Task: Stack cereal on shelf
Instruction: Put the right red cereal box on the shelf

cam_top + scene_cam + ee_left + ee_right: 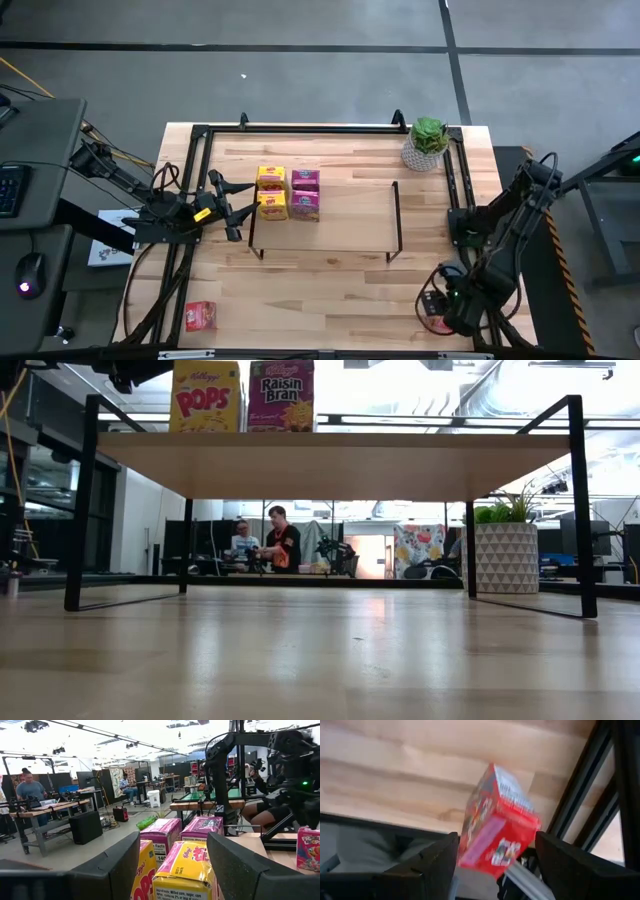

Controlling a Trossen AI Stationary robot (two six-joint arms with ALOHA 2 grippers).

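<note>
Cereal boxes, small cardboard cubes with glossy printed fronts, already sit four together on the shelf's (pixel 340 215) pale wood top at its left end: two yellow boxes (pixel 271 193) beside two magenta-pink boxes (pixel 305 194), touching in a tight square. You can see the shelf's thin black wire legs at both ends. Your left gripper (pixel 236 212) hovers just beside the yellow pair, dark blocky fingers spread and empty. A red box (pixel 200 316) lies alone on the table's (pixel 330 290) grained planks near the front left corner. Your right gripper (pixel 495 865) is at the front right edge, fingers apart, with another red box (pixel 497 822) tilted between them; whether they grip it, you cannot tell.
</note>
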